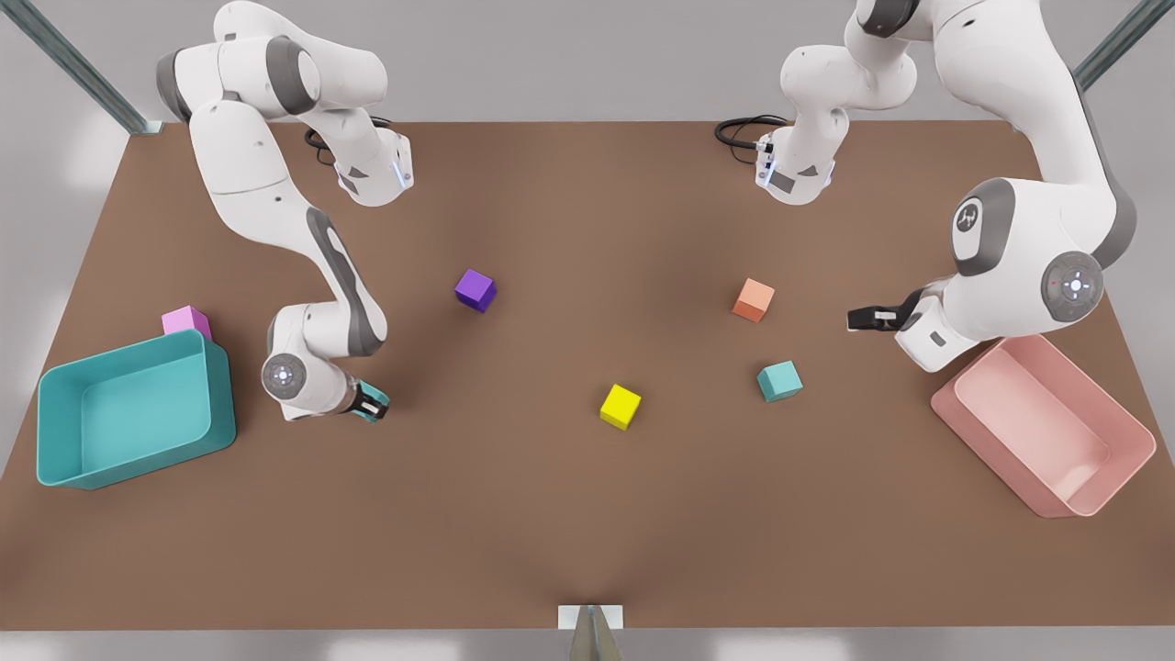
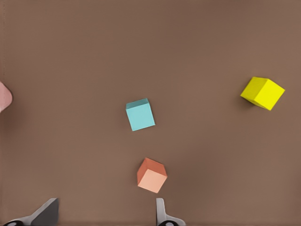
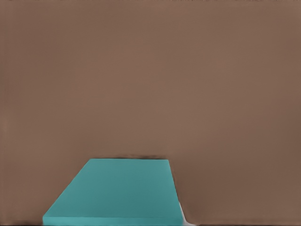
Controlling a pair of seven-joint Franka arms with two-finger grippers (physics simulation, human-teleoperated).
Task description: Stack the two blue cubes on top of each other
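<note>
1. Tabletop (image 1: 587,514): brown, and it carries 2 bins and the loose cubes.

2. Right gripper (image 1: 372,404): low over the tabletop on the front view's left, just beside the teal bin (image 1: 55,431). Its fingers are closed on the held teal cube (image 3: 117,193), whose face sits close under the right wrist camera. Judgement: this cube is gripped for carrying and is the upper block of the stack.

3. Left gripper (image 1: 867,319): on the front view's right, near the pink bin (image 1: 973,413). Its fingers are spread apart and hold nothing. This arm waits, and its wrist camera looks down on the target area.

4. Free teal cube (image 1: 779,380): resting flat on the tabletop, well apart from the held one. Judgement: it serves as the base, so the load must cross about a third of the tabletop's width.

5. Surroundings:
- The yellow cube (image 1: 621,406) lies between the 2 teal cubes, close to a straight carry line. Judgement: lift before traversing.
- The orange cube (image 1: 754,299) sits near the base, on the side toward the arm bases.
- The purple cube (image 1: 475,290) lies apart from that line.
- The pink cube (image 1: 186,321) stands behind the teal bin.
</note>
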